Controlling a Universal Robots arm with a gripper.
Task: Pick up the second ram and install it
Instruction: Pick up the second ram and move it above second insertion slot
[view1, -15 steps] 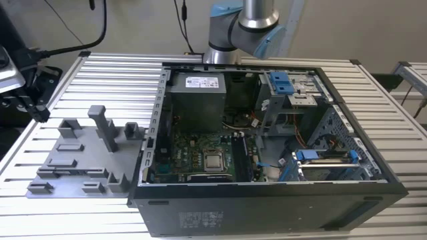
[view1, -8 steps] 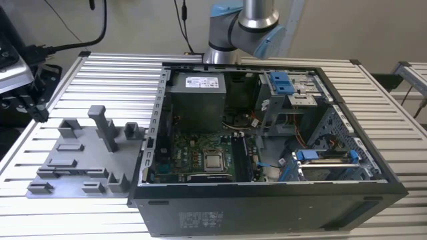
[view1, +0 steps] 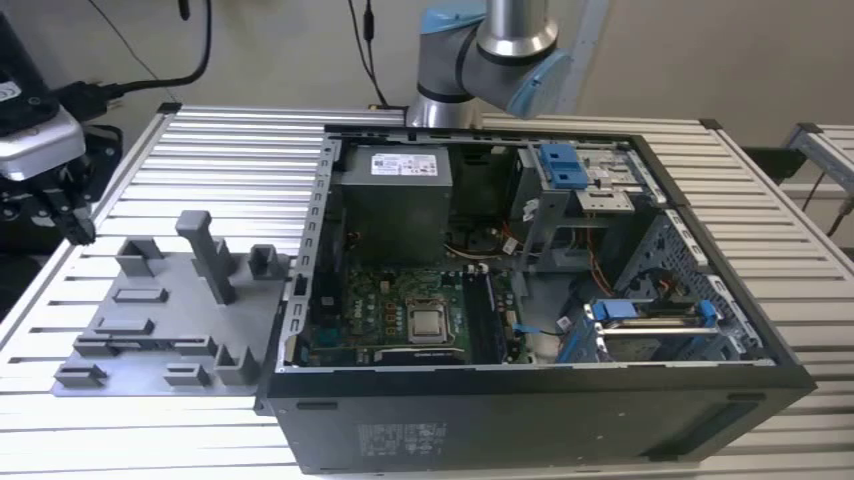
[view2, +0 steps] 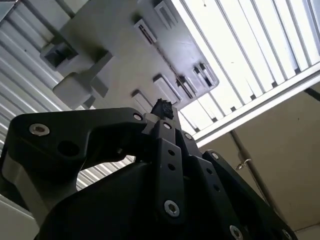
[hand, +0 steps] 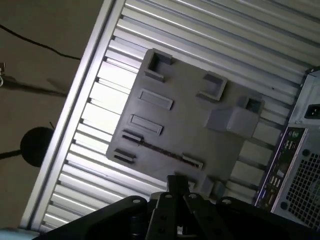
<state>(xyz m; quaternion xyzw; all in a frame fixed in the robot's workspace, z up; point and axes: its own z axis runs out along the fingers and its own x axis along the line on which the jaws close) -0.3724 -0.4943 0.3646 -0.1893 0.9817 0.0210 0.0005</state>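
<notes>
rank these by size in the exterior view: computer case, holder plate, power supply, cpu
Largest to smallest:
1. computer case
2. holder plate
3. power supply
4. cpu
The gaps are clear, with no ties.

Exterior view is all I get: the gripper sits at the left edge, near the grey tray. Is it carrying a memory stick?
Observer: No. In the second wrist view the gripper has its tips together with nothing between them.
Operator: Is a stick on the tray?
Observer: In the first wrist view a thin dark strip runs along the tray between two end blocks. I cannot tell whether it is a memory stick on edge.
Operator: What faces the tray?
Observer: The computer case, with its rear ports turned toward the tray.
</notes>
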